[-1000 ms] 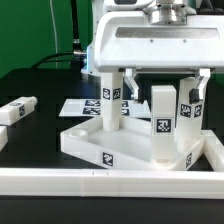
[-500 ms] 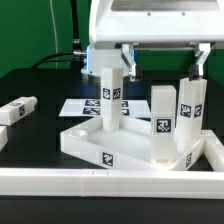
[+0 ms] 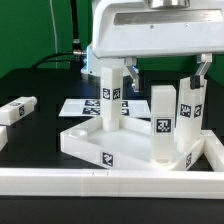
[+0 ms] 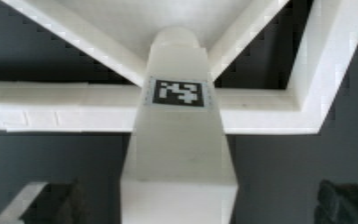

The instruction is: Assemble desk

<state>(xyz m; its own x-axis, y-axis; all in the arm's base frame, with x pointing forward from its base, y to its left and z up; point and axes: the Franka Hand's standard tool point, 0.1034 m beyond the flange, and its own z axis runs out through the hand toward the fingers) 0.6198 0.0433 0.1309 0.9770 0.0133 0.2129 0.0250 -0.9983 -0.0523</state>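
The white desk slab (image 3: 90, 143) lies flat with its rim up. Three square legs stand upright in its corner sockets: one at the back (image 3: 110, 95), one at the front (image 3: 162, 122), one on the exterior view's right (image 3: 190, 108). A fourth leg (image 3: 18, 110) lies loose at the exterior view's left. My gripper (image 3: 165, 72) is open above the standing legs, its fingers (image 3: 128, 72) clear of them. In the wrist view a tagged leg (image 4: 179, 120) rises from a slab corner (image 4: 51, 100) between my open gripper's (image 4: 179, 208) dark fingers (image 4: 43, 205), untouched.
The marker board (image 3: 75, 106) lies flat behind the slab. A long white border rail (image 3: 100, 183) runs along the front, and another (image 3: 216, 150) along the exterior view's right. Cables hang at the back left.
My gripper has risen from around the upper part of the legs; its fingers now sit higher. The legs and slab have not moved.
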